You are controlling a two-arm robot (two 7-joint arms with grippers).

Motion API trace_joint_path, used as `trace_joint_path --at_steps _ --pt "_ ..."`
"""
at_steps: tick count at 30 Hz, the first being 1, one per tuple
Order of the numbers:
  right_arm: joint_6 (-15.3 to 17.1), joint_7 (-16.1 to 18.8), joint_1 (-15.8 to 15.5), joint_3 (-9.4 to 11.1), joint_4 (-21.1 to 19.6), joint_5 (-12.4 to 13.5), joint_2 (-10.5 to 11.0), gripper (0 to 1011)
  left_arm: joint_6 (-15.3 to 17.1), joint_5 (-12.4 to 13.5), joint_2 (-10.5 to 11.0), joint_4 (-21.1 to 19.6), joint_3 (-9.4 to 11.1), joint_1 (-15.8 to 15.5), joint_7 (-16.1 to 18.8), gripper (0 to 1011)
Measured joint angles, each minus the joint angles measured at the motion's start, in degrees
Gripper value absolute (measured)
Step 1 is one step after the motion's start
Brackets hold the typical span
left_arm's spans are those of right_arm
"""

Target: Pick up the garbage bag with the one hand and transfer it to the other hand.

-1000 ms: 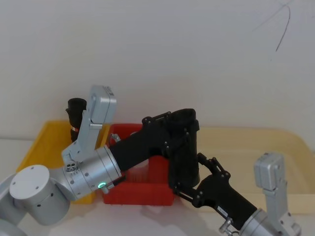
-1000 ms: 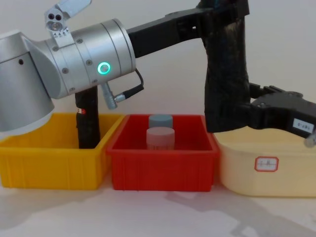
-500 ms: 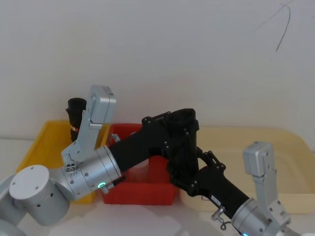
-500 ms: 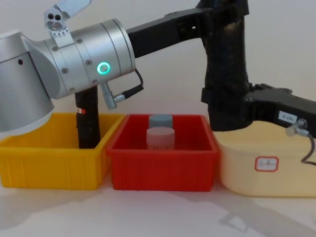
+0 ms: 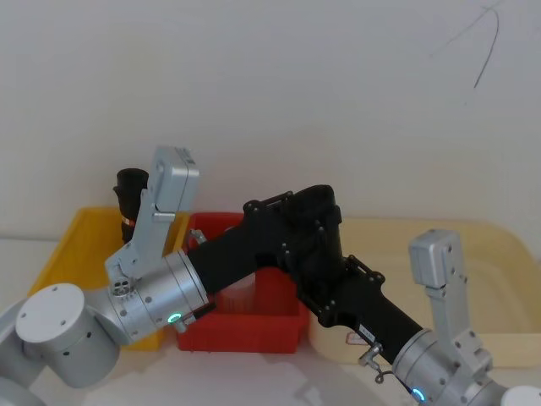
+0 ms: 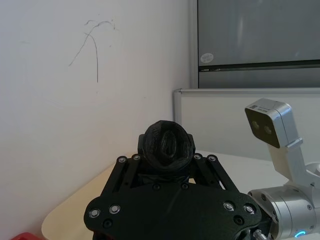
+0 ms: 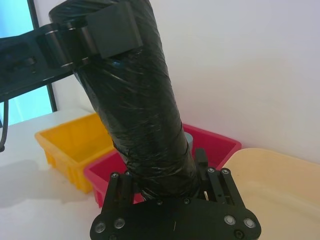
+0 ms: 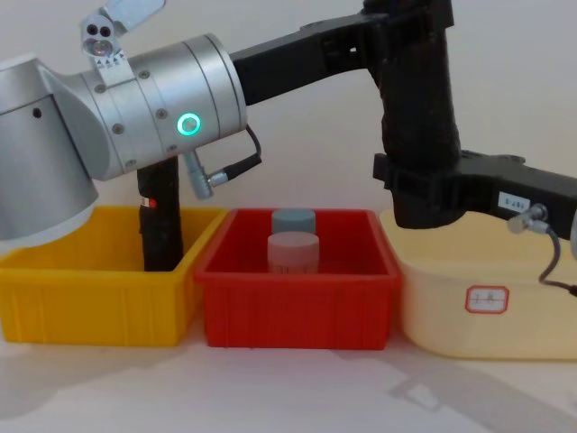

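The garbage bag (image 8: 416, 108), a tall black crinkly roll, hangs upright in the air above the edge between the red bin and the cream tub. My left gripper (image 8: 406, 13) is shut on its top end, reaching in on a black forearm with a green-ringed silver joint (image 8: 171, 108). In the left wrist view the bag's top (image 6: 166, 142) pokes out between that gripper's links. My right gripper (image 8: 424, 189) comes in from the right and is shut around the bag's lower end. In the right wrist view the bag (image 7: 140, 110) rises from between its fingers (image 7: 200, 161).
A yellow bin (image 8: 90, 311) at the left holds another black roll with a red-and-white label (image 8: 160, 216). The red bin (image 8: 297, 311) in the middle holds one grey-capped jar and one pink-capped jar. A cream tub (image 8: 487, 302) with a small sticker stands at the right. A white wall lies behind.
My right gripper moved in from the right onto the bag's lower end, closing around it. The bag's lower end swung slightly to the right. The left arm stayed put.
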Motion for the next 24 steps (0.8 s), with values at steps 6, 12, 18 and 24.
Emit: trace_joint_path --at_steps 6,12,18,24 --pt "0.8 0.0 0.4 0.1 0.0 0.5 0.0 617 0.0 0.0 0.0 0.0 0.0 0.0 0.0 399" --pt "1.2 0.0 0.7 0.4 -0.2 1.1 0.0 610 0.0 0.0 0.0 0.0 0.0 0.0 0.0 550" --pt "1.7 -0.3 0.8 0.8 -0.6 1.8 0.1 610 0.0 0.0 0.0 0.0 0.0 0.0 0.0 729" --pt "2.4 -1.2 0.7 1.7 -0.9 2.6 0.3 610 0.0 0.0 0.0 0.0 0.0 0.0 0.0 910"
